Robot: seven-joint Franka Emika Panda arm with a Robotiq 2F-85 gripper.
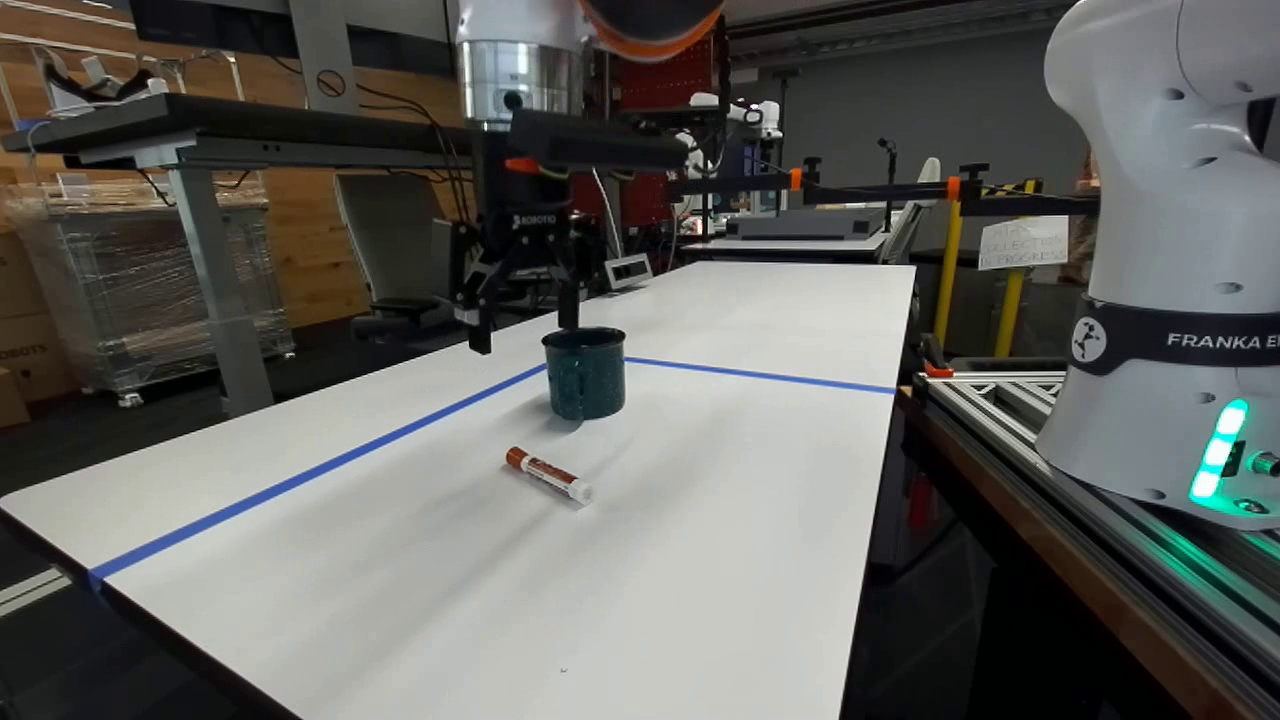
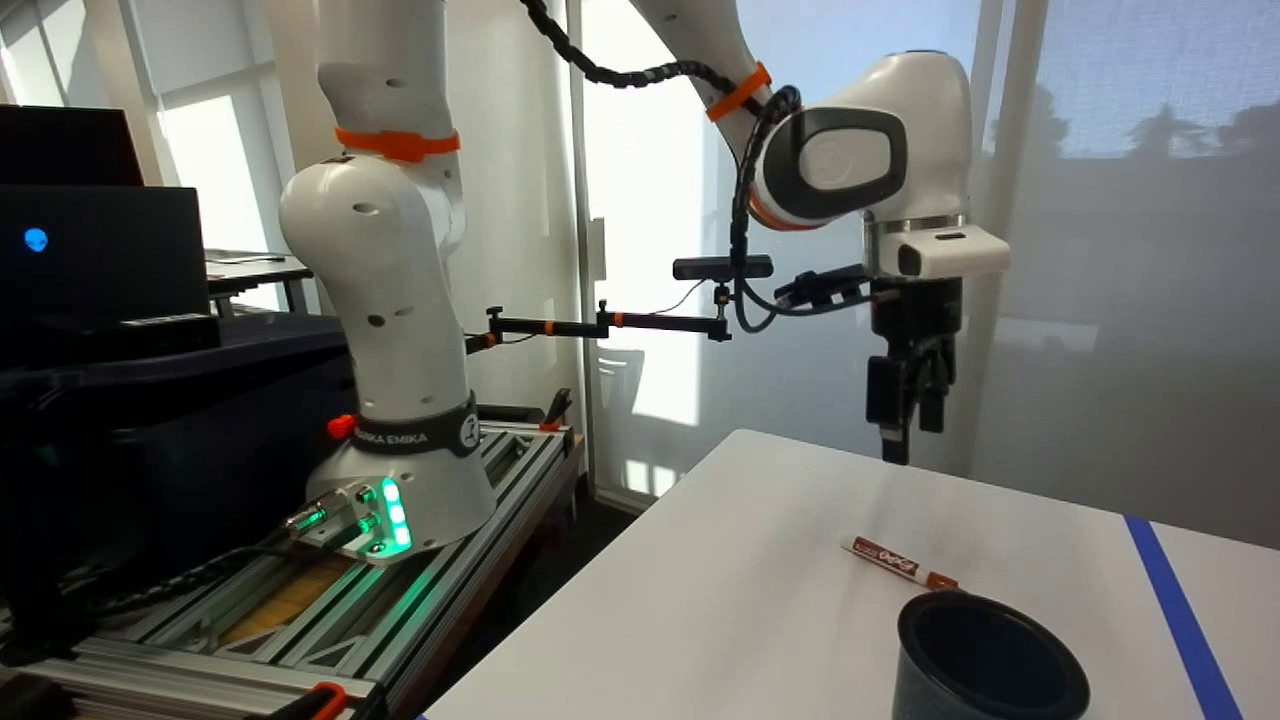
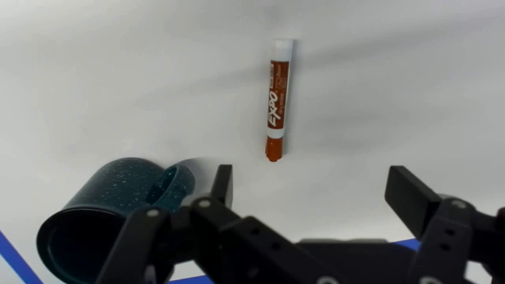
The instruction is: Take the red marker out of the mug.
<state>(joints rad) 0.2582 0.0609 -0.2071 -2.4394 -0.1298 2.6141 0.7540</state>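
wrist view: the red marker runs nearly top to bottom, cap toward the released gripper, jaws wide apart. in an exterior view, it lies flat on the white table near the mug, cap upper-left. in an exterior view, its long axis slants toward blue tape; jaw gap hard to judge.
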